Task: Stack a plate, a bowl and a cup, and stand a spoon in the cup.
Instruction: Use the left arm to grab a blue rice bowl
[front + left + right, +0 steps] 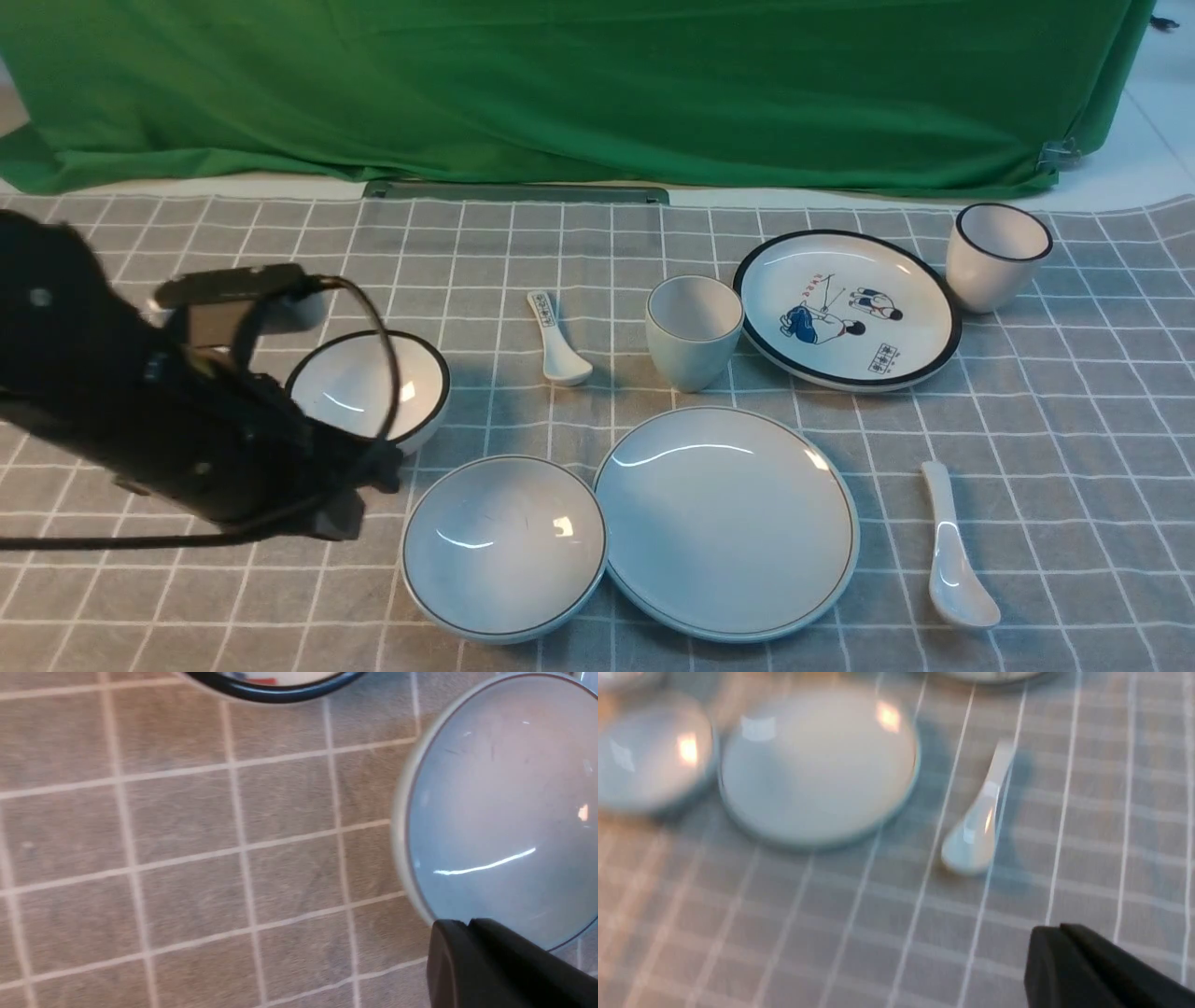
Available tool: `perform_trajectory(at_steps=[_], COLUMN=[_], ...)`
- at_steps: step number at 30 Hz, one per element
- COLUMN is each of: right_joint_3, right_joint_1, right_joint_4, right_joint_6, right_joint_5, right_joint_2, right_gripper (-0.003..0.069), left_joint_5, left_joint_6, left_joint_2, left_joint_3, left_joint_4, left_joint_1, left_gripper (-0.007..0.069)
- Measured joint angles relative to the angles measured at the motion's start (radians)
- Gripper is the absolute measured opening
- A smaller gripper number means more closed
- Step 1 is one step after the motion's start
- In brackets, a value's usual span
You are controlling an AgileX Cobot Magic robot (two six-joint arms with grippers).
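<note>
The plain pale plate [726,523] lies front centre, with the pale bowl [504,546] touching its left side. The plain cup [693,331] stands upright behind the plate. The long white spoon [952,546] lies to the plate's right. My left gripper [373,476] hangs just left of the bowl. In the left wrist view it [460,926] is shut and empty, over the near rim of the bowl [500,812]. My right gripper [1052,931] is shut and empty, above the cloth near the spoon [980,821] and plate [817,765]. It is out of the front view.
A black-rimmed bowl [369,387] sits behind my left arm. A short printed spoon [557,341], a cartoon plate [847,308] and a black-rimmed cup [995,255] lie further back. A grey checked cloth [1074,448] covers the table, and a green curtain hangs behind.
</note>
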Motion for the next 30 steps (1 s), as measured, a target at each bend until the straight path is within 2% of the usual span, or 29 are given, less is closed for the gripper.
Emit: perform_trajectory(at_steps=[5, 10, 15, 18, 20, 23, 29, 30], right_joint_3=[-0.022, -0.025, -0.025, -0.025, -0.025, -0.025, -0.025, -0.025], right_joint_1=[0.102, 0.157, 0.165, 0.165, 0.165, 0.165, 0.165, 0.165], right_joint_4=[-0.018, -0.019, -0.021, -0.022, -0.022, -0.023, -0.046, -0.046], right_joint_6=[-0.005, -0.007, -0.007, -0.006, -0.006, -0.007, -0.007, -0.007], right_joint_5=[0.016, -0.034, -0.114, -0.145, -0.159, -0.177, -0.186, -0.184], right_joint_2=[0.160, 0.241, 0.274, 0.276, 0.276, 0.276, 0.276, 0.276], right_gripper=[0.0023, 0.0023, 0.0022, 0.0022, 0.0022, 0.0022, 0.0022, 0.0022], left_joint_5=[0.055, 0.074, 0.042, 0.013, 0.002, -0.006, 0.000, 0.003], left_joint_6=[-0.118, -0.162, -0.152, -0.133, -0.131, -0.124, -0.097, -0.096], left_joint_2=[0.117, 0.220, 0.304, 0.323, 0.335, 0.361, 0.385, 0.381], left_joint_3=[-0.096, -0.164, -0.178, -0.178, -0.178, -0.179, -0.187, -0.189], left_joint_4=[0.082, 0.127, 0.128, 0.127, 0.127, 0.127, 0.107, 0.106], left_joint_1=[-0.046, -0.059, -0.059, -0.059, -0.059, -0.059, -0.060, -0.060], left_gripper=[0.0005, 0.0076, 0.0302, 0.0394, 0.0412, 0.0385, 0.0074, 0.0074])
